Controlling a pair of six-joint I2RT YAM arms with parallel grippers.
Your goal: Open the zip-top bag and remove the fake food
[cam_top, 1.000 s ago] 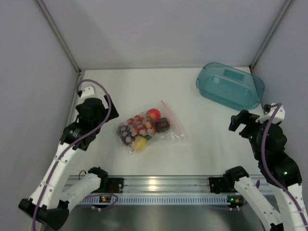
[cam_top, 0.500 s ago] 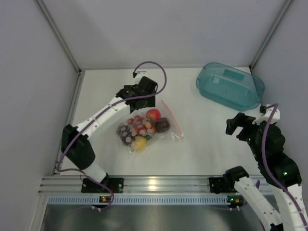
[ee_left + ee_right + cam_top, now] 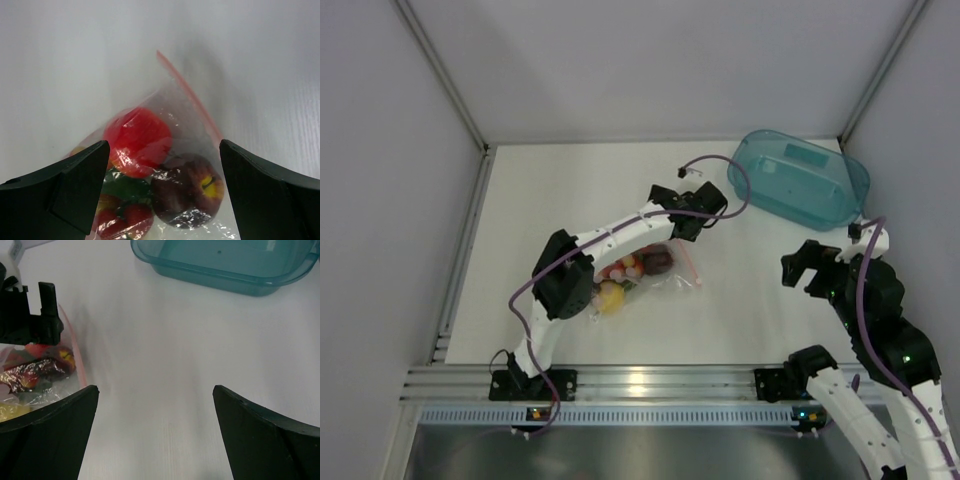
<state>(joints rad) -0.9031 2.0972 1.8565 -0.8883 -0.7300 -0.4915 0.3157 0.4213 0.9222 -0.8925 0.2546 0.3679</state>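
The zip-top bag [image 3: 670, 278] lay mid-way across the table [image 3: 570, 180], apparently shut, with the fake food [image 3: 137, 140] inside. The left gripper [image 3: 162, 144] hovered over its pink zip edge, jaws wide and empty. The right gripper [image 3: 154, 390] waited off to the side, equally wide. It looked like the approach stage; next would be pinching that strip. I could read no writing anywhere.

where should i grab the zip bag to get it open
Take the pink zip strip along the right edge of the bag, coming down from above near its far corner. There the plastic lies flat and empty, while the fruit bulges toward the left and near end.
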